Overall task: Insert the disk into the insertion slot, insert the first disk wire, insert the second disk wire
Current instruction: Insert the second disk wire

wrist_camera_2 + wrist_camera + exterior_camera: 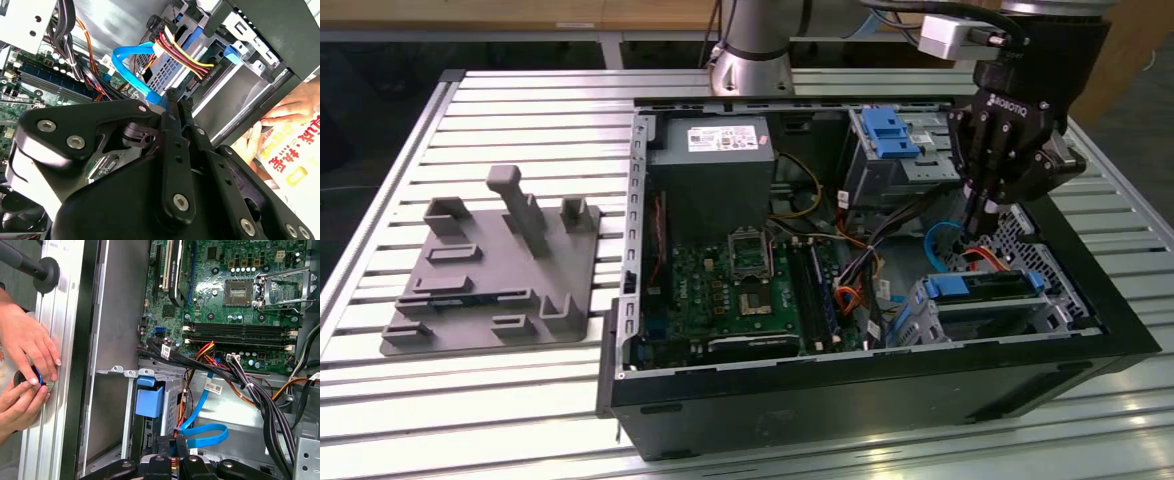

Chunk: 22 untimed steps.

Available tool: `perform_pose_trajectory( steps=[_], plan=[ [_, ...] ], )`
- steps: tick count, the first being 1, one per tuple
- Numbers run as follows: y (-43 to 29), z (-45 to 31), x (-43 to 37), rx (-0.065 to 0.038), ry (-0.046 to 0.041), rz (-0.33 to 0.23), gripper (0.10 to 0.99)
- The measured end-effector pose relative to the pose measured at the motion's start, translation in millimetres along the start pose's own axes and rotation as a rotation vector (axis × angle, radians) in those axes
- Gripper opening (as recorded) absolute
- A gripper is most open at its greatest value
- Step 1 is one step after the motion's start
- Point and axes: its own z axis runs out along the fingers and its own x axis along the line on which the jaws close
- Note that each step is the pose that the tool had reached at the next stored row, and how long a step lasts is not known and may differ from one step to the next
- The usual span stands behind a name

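Observation:
In the exterior view my gripper [977, 226] reaches down into the open computer case, just above the insertion slot [1047, 300] at the view's right. The disk [983, 289] sits inside that grey cage. The first disk wire [186, 56], a red, yellow and black bundle, ends in a black plug seated against the disk's [227, 97] rear. The second disk wire [131, 56], a flat blue cable, loops down to my gripper [177, 97]. The fingers are shut on its end. In the first wrist view the blue loop [206, 433] runs into my gripper [173, 444].
A motherboard [734, 280] fills the case floor, with a power supply [714, 150] and a silver bay with a blue latch [887, 135] behind. Loose black cables [260, 400] cross near the cage. A person's hands [25, 360] rest outside the case wall. A grey fixture [494, 270] lies on the table.

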Motion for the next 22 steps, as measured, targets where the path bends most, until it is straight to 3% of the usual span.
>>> perform_pose_trajectory(
  steps=[6,11,15,22],
  plan=[
    [0.1,0.2,-0.1,0.0,-0.0003,0.0,0.161],
    [-7.4,0.2,0.6,-0.001,-0.0004,0.004,0.161],
    [-9.2,0.1,0.8,-0.007,-0.0011,0.02,0.161],
    [-9.3,1.3,4.0,-0.011,-0.0176,0.037,0.161]
  ],
)
